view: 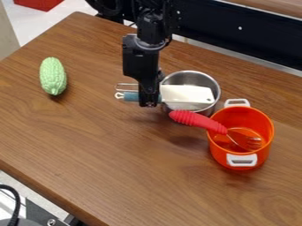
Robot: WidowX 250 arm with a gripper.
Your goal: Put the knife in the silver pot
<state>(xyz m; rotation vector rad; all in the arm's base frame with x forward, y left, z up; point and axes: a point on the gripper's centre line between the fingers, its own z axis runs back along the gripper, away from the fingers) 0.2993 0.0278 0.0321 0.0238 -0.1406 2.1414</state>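
Table below one knife bears one silver pot, one orange pot.

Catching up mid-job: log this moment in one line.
tool: gripping knife handle | blade: over silver pot | fork: in orange pot | green vegetable: on table
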